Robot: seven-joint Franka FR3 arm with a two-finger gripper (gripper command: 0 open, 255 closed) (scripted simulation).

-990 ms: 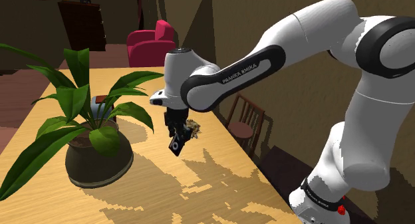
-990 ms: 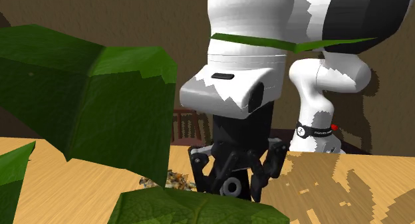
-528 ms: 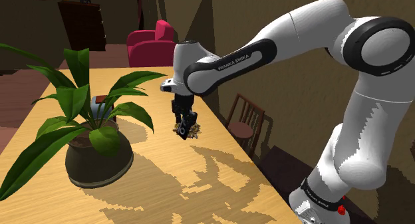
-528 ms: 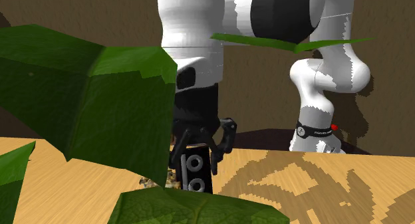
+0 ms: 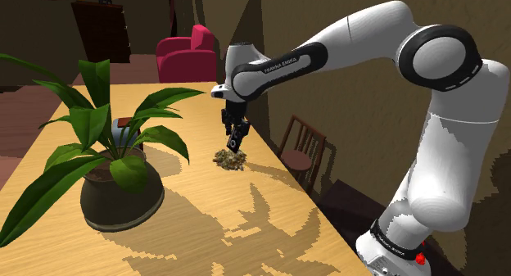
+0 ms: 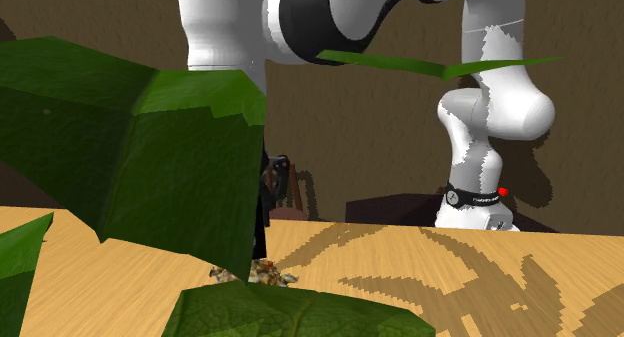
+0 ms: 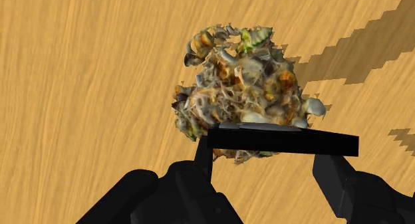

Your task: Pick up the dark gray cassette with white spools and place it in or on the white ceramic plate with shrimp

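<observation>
Indoors, wooden table, red armchair beyond; gripper clasps cassette above shrimp pile.

Wooden worktop carries potted plant; red armchair beyond it, wooden chair alongside.
</observation>
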